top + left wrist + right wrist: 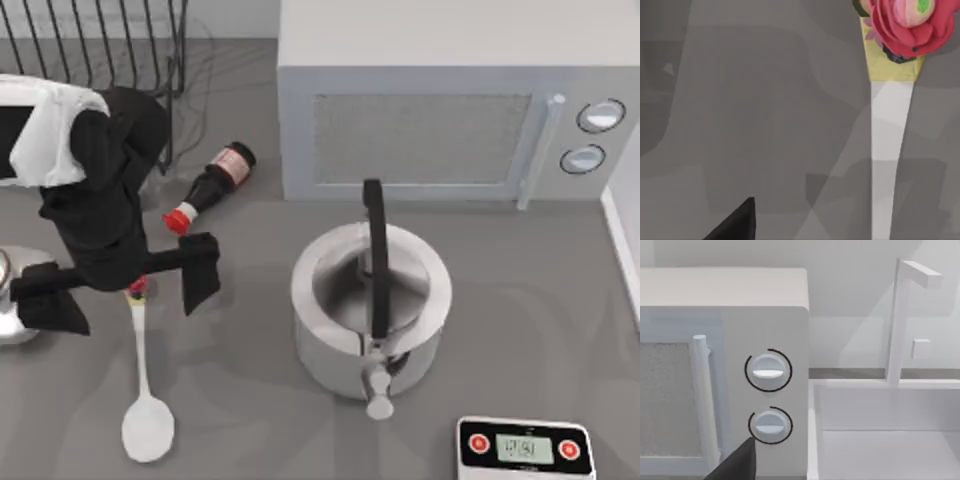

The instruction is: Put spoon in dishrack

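White spoon [144, 400] lies under left gripper [130, 285], fingers spread.

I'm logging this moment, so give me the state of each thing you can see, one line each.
spoon: flat on the table, not gripped.
dishrack: upright, no spoon in it.
left pincer: open, over the spoon's red-knobbed end.
bottle: on its side, cap on.
pot: upright, uncovered.
microwave: door shut.
timer: display on.
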Robot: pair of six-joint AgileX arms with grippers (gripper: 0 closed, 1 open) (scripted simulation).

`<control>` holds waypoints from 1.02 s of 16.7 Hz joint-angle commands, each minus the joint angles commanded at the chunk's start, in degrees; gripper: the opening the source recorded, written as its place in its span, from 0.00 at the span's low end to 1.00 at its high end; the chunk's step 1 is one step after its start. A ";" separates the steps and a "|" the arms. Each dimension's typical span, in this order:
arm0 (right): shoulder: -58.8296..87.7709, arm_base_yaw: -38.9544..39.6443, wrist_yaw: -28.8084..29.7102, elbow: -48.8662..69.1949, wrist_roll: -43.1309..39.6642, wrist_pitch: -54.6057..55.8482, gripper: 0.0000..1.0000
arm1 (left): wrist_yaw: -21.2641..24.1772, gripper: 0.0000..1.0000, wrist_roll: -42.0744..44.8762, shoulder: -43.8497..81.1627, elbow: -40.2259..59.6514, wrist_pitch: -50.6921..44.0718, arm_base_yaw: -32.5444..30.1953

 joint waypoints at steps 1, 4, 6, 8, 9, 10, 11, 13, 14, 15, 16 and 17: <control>0.00 0.00 0.00 0.00 0.00 0.00 1.00 | 0.01 1.00 0.02 1.24 -1.50 2.91 0.02; 0.00 0.00 0.00 0.00 0.00 0.00 1.00 | 0.02 1.00 0.05 4.16 -4.72 8.66 0.00; 0.00 0.00 0.00 0.00 0.00 0.00 1.00 | 0.02 1.00 0.05 4.66 -5.25 9.51 0.00; 0.00 0.00 0.00 0.00 0.00 0.00 1.00 | 0.02 1.00 0.05 4.66 -5.25 9.51 0.00; 0.00 0.00 0.00 0.00 0.00 0.00 1.00 | 0.02 1.00 0.05 4.66 -5.25 9.51 0.00; 0.00 0.00 0.00 0.00 0.00 0.00 1.00 | 0.02 0.92 0.05 4.66 -5.25 9.51 0.00; 0.00 0.00 0.00 0.00 0.00 0.00 1.00 | 0.02 0.85 0.05 4.66 -5.25 9.51 0.00; 0.00 0.00 0.00 0.00 0.00 0.00 1.00 | 0.02 0.70 0.05 4.66 -5.25 9.51 0.00; 0.00 0.00 0.00 0.00 0.00 0.00 1.00 | 0.02 0.62 0.05 4.66 -5.25 9.51 0.00; 0.00 0.00 0.00 0.00 0.00 0.00 1.00 | 0.02 0.55 0.05 4.66 -5.25 9.51 0.00; 0.00 0.00 0.00 0.00 0.00 0.00 1.00 | 0.02 0.47 0.05 4.66 -5.25 9.51 0.00; 0.00 0.00 0.00 0.00 0.00 0.00 1.00 | 0.02 0.40 0.05 4.66 -5.25 9.51 0.00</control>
